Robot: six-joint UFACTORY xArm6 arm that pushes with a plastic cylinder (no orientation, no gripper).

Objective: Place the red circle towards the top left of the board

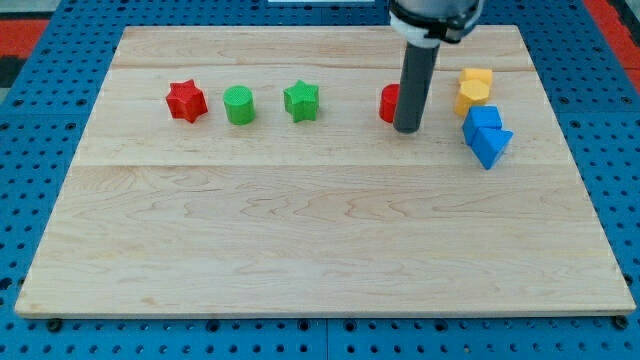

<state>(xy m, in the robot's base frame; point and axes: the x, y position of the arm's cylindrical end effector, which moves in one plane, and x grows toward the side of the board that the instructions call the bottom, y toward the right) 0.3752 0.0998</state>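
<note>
A pale wooden board (320,230) fills most of the view and rests on a blue perforated surface (30,150). My rod (414,80) descends from the view's top, and my tip (406,129) sits on the board at the right edge of the red circle (388,103), touching or nearly touching it and hiding part of it; the rod carries nothing, having no jaws to open or close. Right of the tip lie two blue blocks and two yellow blocks (475,88), all apart from the tip. Left of the red circle, in a row, stand a green star (301,100), a green cylinder (239,104) and a red star (186,101). The step in hand appears to be the start of the leftward push. The next move likely calls for steering the circle up and left, above the row, to avoid striking the green star.
</note>
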